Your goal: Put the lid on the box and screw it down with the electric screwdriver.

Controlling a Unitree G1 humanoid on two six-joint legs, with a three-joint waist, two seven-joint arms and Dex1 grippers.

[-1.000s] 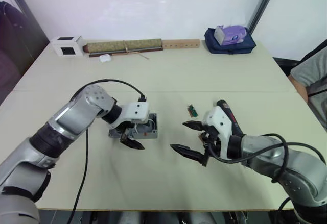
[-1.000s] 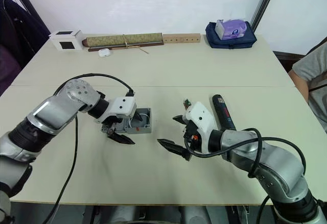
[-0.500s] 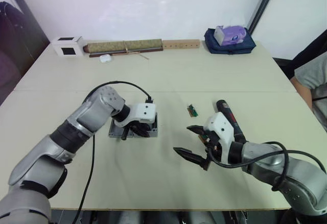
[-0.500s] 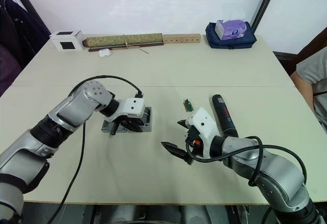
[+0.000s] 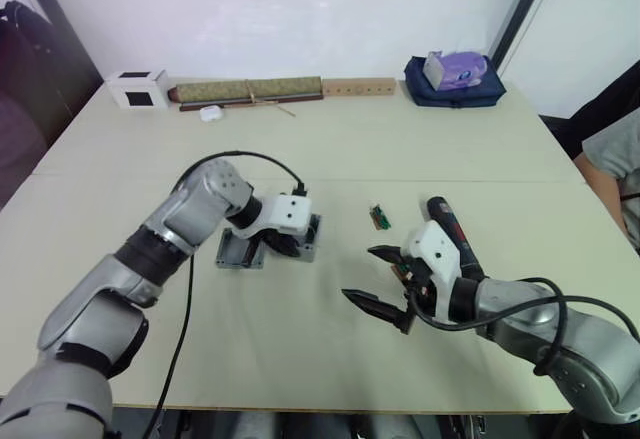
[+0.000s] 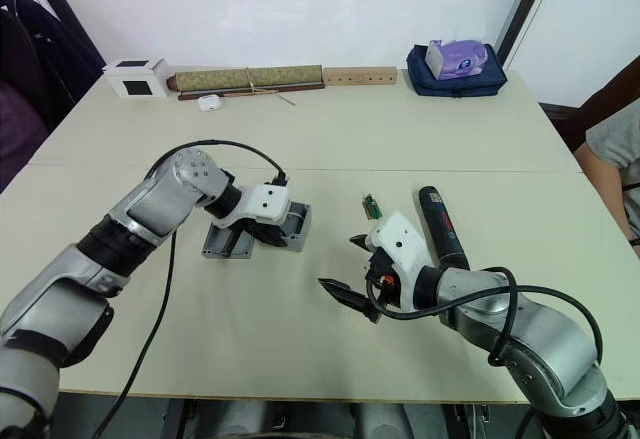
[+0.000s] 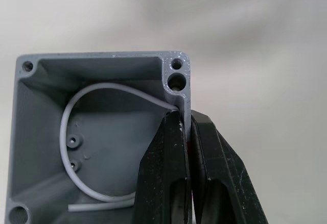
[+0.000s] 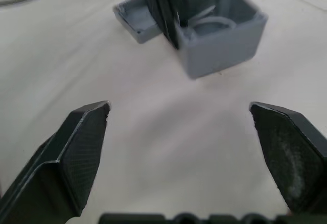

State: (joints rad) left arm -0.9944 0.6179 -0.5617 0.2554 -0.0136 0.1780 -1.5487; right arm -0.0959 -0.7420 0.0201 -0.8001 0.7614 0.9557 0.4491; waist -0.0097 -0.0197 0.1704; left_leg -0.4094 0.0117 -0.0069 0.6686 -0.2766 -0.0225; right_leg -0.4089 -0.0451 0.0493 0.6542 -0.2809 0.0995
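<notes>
Left hand (image 7: pixel 188 147) pinching box (image 7: pixel 97 137) wall, pale table (image 5: pixel 330 139), white wall behind.

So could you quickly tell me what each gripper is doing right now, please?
Left gripper: shut on the wall of the box.
Right gripper: open, holding nothing.

the box (image 7: pixel 76 132), a small grey square enclosure with rounded corners, sits open side up on the surface, a white wire looping inside (screw holes at its corners). the shallow grey lid (image 6: pixel 224 241) lies just beside it, recessed side up. the electric screwdriver (image 6: pixel 438 226), black with a red label, lies flat well apart.
</notes>
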